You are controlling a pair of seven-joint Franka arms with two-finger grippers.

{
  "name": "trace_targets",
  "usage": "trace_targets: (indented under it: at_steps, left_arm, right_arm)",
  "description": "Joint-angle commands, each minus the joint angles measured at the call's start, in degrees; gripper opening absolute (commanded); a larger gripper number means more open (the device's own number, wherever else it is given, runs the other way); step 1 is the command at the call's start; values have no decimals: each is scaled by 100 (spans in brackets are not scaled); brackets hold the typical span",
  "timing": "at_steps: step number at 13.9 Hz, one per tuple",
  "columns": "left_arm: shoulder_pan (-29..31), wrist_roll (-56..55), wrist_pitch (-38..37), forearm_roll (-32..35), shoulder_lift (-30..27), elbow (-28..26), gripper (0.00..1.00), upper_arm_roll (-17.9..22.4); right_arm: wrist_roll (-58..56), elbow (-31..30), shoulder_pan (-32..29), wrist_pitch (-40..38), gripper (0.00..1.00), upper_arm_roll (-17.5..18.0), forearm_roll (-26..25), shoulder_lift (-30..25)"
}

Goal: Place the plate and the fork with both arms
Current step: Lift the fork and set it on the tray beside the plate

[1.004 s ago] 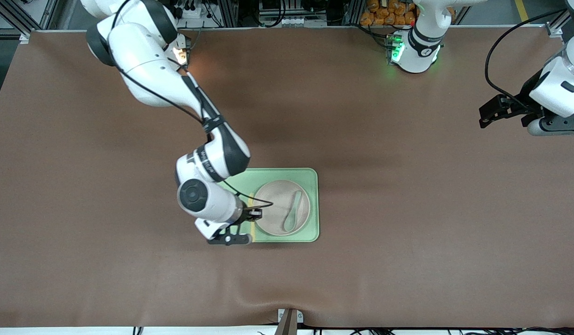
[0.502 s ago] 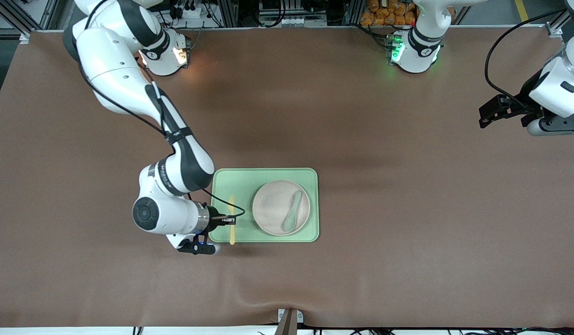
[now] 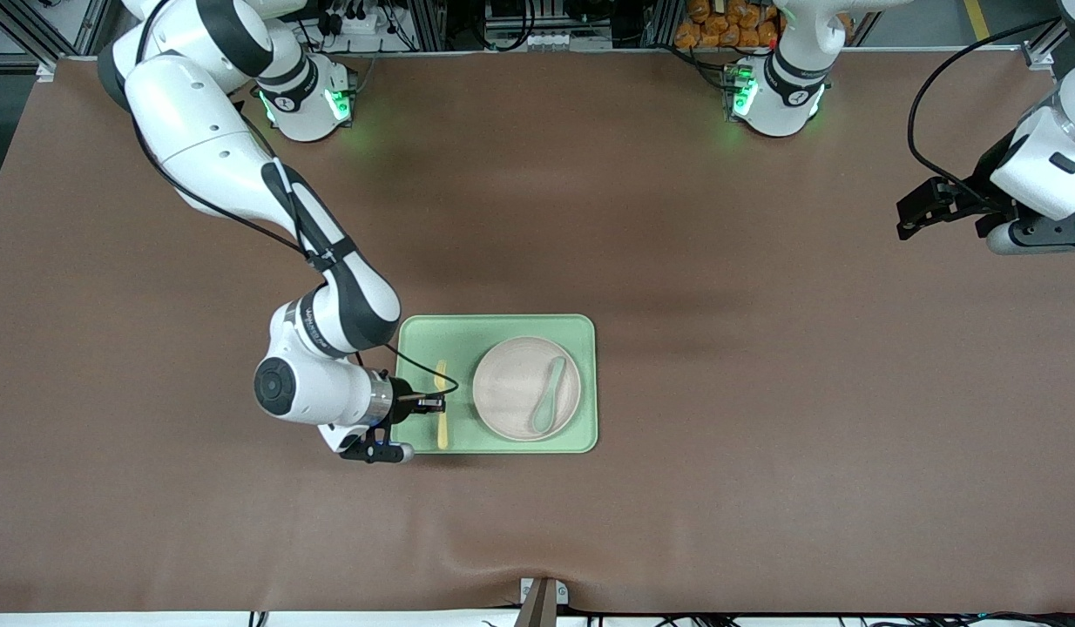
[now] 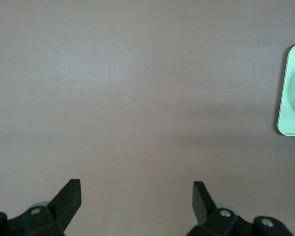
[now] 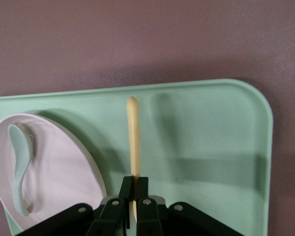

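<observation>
Right gripper (image 5: 133, 189) pinches fork (image 5: 133, 135) over tray (image 5: 211, 142).

A pale-yellow fork (image 3: 442, 406) and a beige-pink plate (image 3: 511, 392) carrying a grey-green spoon (image 3: 548, 396) are seen on a light-green tray (image 3: 494, 331). The counter (image 3: 677, 479) is covered in plain brown. Both pincers are black.
</observation>
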Motion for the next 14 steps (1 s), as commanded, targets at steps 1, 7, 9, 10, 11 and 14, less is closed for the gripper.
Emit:
trace_targets:
  at_steps: [1, 7, 9, 10, 11, 14]
  left_arm:
    - [32, -76, -50, -57, -58, -35, 100, -21]
    - [32, -76, -50, -57, -58, -35, 100, -30]
    - [32, -76, -50, -57, -58, -26, 100, -30]
    - [32, -76, -41, -57, -58, -26, 100, -30]
    - [32, -76, -41, -57, -67, -26, 100, -30]
    - [32, -76, -32, -57, -76, -26, 100, -39]
  right_arm:
    - [-389, -868, -597, 309, 0, 482, 140, -482]
    - [-557, -1422, -1144, 994, 0, 1064, 132, -474]
    - [-662, -1563, -1127, 1215, 0, 1064, 132, -457]
    - [-680, -1659, -1135, 1320, 0, 1064, 132, -456]
    - [-723, -1704, -1118, 1364, 0, 1064, 132, -456]
    - [-733, -1748, -1101, 1426, 0, 1064, 132, -448]
